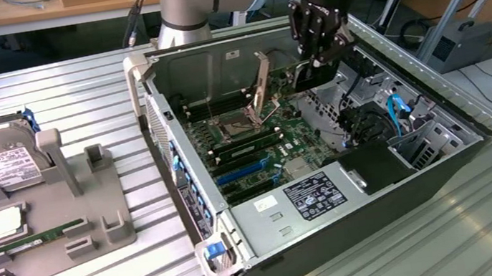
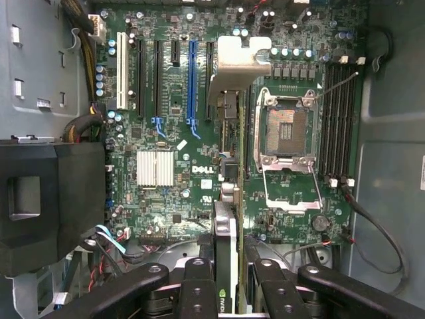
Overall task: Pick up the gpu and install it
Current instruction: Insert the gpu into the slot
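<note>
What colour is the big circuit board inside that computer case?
Green. The circuit board shows best in the wrist view.

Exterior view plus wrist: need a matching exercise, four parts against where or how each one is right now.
Things:
1. gpu
2. hard drive
3. memory stick
4. CPU socket

States:
A. standing on its long edge in the near half of the grey holder
B. empty, retaining frame swung open
C. clamped in the gripper over the open case
D. propped on edge in the grey holder

Pairs: 1-C, 2-D, 3-A, 4-B
</note>
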Robot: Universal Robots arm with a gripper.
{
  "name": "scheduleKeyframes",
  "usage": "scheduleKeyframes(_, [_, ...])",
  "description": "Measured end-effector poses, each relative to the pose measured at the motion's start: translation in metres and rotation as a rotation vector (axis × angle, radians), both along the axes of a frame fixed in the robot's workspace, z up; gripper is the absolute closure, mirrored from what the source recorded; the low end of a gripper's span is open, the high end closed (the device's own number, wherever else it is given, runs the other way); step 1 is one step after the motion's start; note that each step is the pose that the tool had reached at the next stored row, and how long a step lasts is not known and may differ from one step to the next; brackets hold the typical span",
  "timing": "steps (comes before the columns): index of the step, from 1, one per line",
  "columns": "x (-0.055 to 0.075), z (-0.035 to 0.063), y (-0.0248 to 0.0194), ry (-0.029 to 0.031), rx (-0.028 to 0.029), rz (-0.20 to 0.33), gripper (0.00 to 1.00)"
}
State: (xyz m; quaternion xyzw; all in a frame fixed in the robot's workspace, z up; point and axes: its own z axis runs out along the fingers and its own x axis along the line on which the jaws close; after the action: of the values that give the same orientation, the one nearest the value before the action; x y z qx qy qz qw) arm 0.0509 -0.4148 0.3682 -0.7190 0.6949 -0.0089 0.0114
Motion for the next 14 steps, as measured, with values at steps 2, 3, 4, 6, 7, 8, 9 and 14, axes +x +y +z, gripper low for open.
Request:
scheduleKeyframes(2, [-0.0002,-0.0008,0.0000,0.0000,0.0001,0.000,0.73])
scheduleKeyframes(3, [-0.0004,-0.0015,0.0000,0.0000,0.0001,0.000,0.73])
scheduleKeyframes(4, [-0.0010,-0.0026,0.0000,0.0000,0.0001,0.000,0.73])
scheduleKeyframes(6, [-0.0023,-0.0041,0.0000,0.0000,0.0000,0.000,0.73])
scheduleKeyframes(7, [-0.0029,-0.0048,0.0000,0.0000,0.0001,0.000,0.73])
scheduleKeyframes(8, [-0.0037,-0.0057,0.0000,0.0000,0.0000,0.000,0.73])
scheduleKeyframes(9, [-0.0045,-0.0064,0.0000,0.0000,0.0001,0.000,0.73])
scheduleKeyframes(14, [-0.0074,-0.0098,-0.0002,-0.0001,0.0001,0.000,0.73])
